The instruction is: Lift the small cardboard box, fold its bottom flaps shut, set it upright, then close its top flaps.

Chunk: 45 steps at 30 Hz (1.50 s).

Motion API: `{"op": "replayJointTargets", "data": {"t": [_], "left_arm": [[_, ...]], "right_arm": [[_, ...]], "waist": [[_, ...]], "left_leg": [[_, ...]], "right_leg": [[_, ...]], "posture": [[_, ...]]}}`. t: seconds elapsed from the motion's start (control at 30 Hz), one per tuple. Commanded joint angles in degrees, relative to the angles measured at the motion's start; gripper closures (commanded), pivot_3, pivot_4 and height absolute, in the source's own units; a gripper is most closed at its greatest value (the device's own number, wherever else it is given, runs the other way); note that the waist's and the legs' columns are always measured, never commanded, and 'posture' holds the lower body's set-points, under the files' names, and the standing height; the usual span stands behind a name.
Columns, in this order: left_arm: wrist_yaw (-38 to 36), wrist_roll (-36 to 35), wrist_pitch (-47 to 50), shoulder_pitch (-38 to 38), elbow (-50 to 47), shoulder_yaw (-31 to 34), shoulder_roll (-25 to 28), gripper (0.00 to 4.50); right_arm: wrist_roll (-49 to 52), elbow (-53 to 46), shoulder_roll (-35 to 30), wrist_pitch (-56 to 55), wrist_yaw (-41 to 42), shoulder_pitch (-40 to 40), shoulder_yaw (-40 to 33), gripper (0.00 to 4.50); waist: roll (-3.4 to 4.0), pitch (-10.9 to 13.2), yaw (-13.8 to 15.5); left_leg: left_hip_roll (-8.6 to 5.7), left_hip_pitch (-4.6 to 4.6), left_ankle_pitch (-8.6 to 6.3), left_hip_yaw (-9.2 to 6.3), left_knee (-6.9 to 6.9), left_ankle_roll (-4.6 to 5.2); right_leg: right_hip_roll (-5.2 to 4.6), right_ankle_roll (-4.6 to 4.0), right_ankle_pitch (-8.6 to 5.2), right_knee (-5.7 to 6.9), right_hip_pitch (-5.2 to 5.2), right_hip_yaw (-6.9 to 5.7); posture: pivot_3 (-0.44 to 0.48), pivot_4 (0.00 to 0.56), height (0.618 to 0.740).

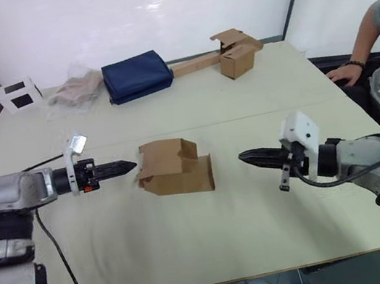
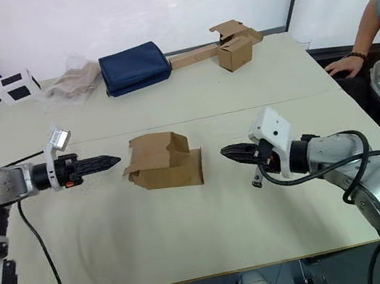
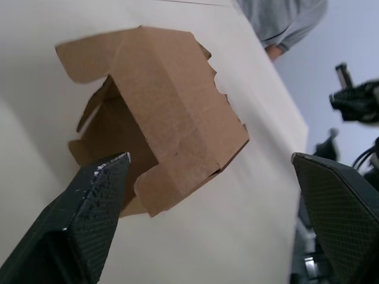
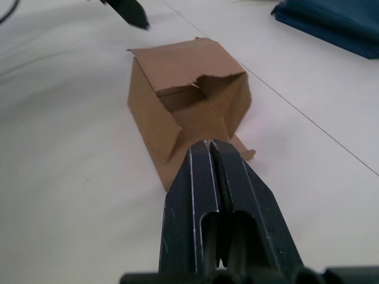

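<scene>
Here the left gripper's (image 3: 207,195) two black fingers (image 3: 89,213) stood spread wide in its wrist view, framing the small plain brown cardboard box (image 1: 175,167) without touching it, while the head views showed them only edge-on as one dark point just beside the box's left end. The right gripper's (image 4: 208,148) fingers were pressed together with nothing between them, plain in its own wrist view, their tips near the box's right end but apart from it. Both arms reached inward, level and low over the pale table (image 1: 215,240), one from each side. The box lay on its side at the table's middle, loose flaps (image 3: 95,50) splayed at the left end; its interior was mostly hidden. Farther back sat a dark blue folded cloth (image 1: 136,75) and another brown box (image 1: 237,56) adjoining a long cardboard strip.
</scene>
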Motion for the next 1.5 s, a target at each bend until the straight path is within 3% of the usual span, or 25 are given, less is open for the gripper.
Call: {"op": "replayJointTargets", "data": {"t": [0.03, 0.3, 0.5, 1.23, 1.33, 1.5], "left_arm": [[-1.05, 2.24, 1.68, -5.33, 8.72, -0.05, -2.19, 0.06], [-4.19, 7.27, -1.25, -9.58, 17.52, -1.25, -6.29, 0.06], [-3.67, 9.83, -4.26, -13.44, 24.60, 1.25, -9.98, 0.06], [-4.41, 16.18, -10.97, -18.15, 33.41, 5.43, -16.98, 0.06], [-4.51, 16.75, -11.11, -18.25, 33.62, 5.81, -16.89, 0.75], [-4.58, 17.50, -11.14, -18.36, 33.74, 6.41, -16.06, 2.70]], "right_arm": [[0.33, -3.24, -0.10, -0.02, -1.35, 1.06, -1.68, 4.50], [1.52, -6.71, -0.33, 1.94, -3.51, 3.55, -3.18, 4.50], [2.49, -8.44, -0.52, 3.30, -4.77, 4.39, -4.08, 4.50], [7.61, -14.63, -3.36, 9.61, -7.87, 7.67, -9.14, 4.50], [8.07, -14.89, -3.36, 9.92, -8.29, 7.73, -9.28, 4.50], [8.07, -14.63, -3.22, 9.51, -8.86, 7.60, -8.55, 4.50]], "waist": [[0.00, 0.00, 0.04], [-0.01, -0.01, -0.24], [-0.03, -0.01, 0.06], [-0.04, -0.02, 0.04], [-0.04, -0.02, 0.04], [-0.04, -0.02, 0.04]], "left_leg": [[-0.01, 0.00, 0.00, -0.01, 0.00, 0.00], [-0.01, 0.00, 0.00, -0.03, -0.03, 0.00], [-0.04, -0.03, 0.00, -0.03, 0.03, -0.01], [-0.04, -0.03, 0.00, -0.05, 0.03, 0.00], [-0.04, -0.02, 0.00, -0.05, 0.02, 0.00], [-0.04, -0.02, 0.00, -0.05, 0.02, 0.00]], "right_leg": [[0.00, 0.00, 0.00, 0.00, 0.00, -0.01], [0.00, 0.00, 0.00, 0.02, -0.04, -0.01], [-0.04, 0.01, 0.00, 0.01, 0.00, -0.02], [-0.03, 0.01, 0.00, 0.05, -0.01, -0.01], [-0.03, 0.01, 0.00, 0.06, -0.01, -0.02], [-0.03, 0.01, 0.00, 0.05, -0.01, -0.02]], "posture": [[0.000, 0.150, 0.740], [0.000, 0.150, 0.740], [0.000, 0.150, 0.740], [0.000, 0.150, 0.740], [0.000, 0.150, 0.740], [0.000, 0.150, 0.740]]}}
